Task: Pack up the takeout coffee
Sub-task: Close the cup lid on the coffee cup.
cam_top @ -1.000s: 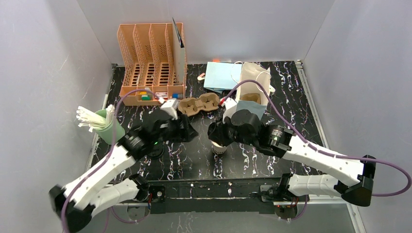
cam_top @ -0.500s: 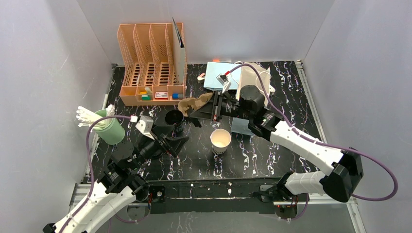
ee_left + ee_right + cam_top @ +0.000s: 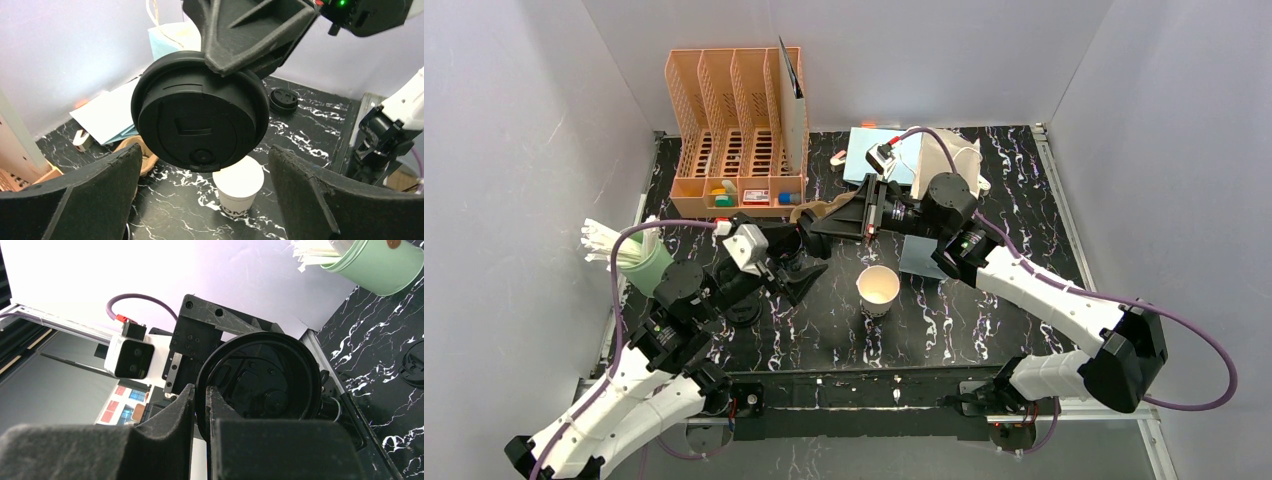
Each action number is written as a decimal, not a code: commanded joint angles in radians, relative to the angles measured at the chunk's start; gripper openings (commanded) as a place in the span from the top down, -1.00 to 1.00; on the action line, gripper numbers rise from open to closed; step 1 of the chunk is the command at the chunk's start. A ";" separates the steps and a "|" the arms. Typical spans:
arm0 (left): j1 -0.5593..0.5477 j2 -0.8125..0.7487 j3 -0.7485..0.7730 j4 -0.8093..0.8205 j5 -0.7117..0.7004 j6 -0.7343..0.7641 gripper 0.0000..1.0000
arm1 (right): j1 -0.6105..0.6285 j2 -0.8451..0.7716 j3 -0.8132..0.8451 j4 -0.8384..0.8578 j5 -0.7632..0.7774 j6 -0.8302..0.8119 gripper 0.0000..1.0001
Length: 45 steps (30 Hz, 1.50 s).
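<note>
We judge the packing barely begun. The open paper cup [image 3: 879, 288] stands lidless on the table, apart from the pulp carrier [image 3: 144, 155] and the light-blue paper bag [image 3: 167, 37], so capping and loading remain. The right gripper [image 3: 816, 228] pinches a black lid [image 3: 200, 117] by its rim, in the air above and left of the cup. The lid stands on edge, top face towards the left gripper [image 3: 802, 265], whose fingers are spread either side without touching. As a disc it has no long axis. A second lid [image 3: 283, 100] lies flat.
</note>
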<state>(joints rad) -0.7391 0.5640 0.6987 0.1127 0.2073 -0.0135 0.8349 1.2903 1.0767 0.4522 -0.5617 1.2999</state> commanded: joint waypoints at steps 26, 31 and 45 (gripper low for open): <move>-0.004 -0.032 0.000 0.062 0.130 0.257 -0.87 | -0.004 -0.002 0.033 0.080 -0.103 0.013 0.92; -0.004 -0.010 0.004 0.039 0.127 0.260 -0.78 | -0.005 -0.007 0.037 0.079 -0.104 0.012 0.92; -0.005 -0.008 -0.021 0.067 0.063 0.225 -0.51 | -0.005 0.000 0.039 0.081 -0.100 0.011 0.92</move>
<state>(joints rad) -0.7399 0.5568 0.6804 0.1555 0.2878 0.2203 0.8322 1.3106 1.0767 0.4744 -0.6514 1.3197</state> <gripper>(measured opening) 0.776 0.174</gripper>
